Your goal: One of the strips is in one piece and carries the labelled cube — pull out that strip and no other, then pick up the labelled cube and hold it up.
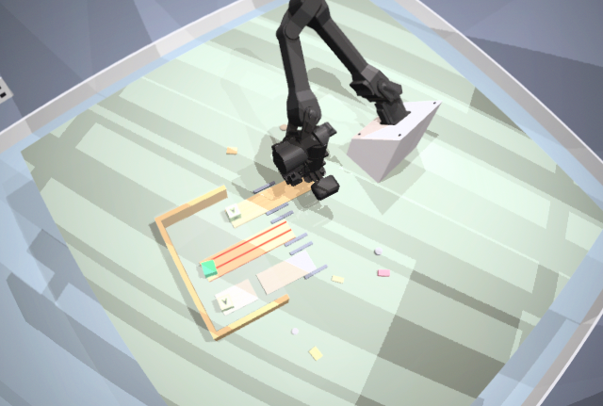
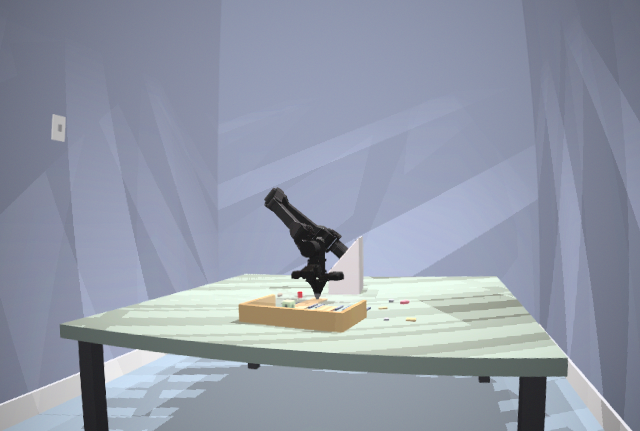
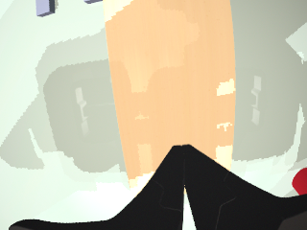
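A plain orange strip point(image 1: 260, 204) point(image 3: 168, 72) lies in one piece, with a labelled pale cube point(image 1: 233, 212) on its far end. The middle strip point(image 1: 252, 249) has two red lines and carries a green cube point(image 1: 208, 267). The third strip is in two parts with a gap: a near piece point(image 1: 285, 275) and a far piece point(image 1: 245, 290) bearing another labelled cube point(image 1: 224, 301). My gripper point(image 2: 317, 296) point(image 3: 180, 152) is shut and empty, pointing down over the near end of the plain orange strip. Whether its tips press on it, I cannot tell.
A low wooden wall point(image 1: 182, 272) point(image 2: 289, 314) encloses the strips' far side and both flanks. Short blue-grey rails point(image 1: 277, 209) point(image 1: 301, 248) point(image 1: 315, 271) stand beside the strips. A red object point(image 2: 299, 294) point(image 3: 300, 182) is near the gripper; small pink point(image 1: 383, 272) and yellow point(image 1: 315, 353) pieces lie outside.
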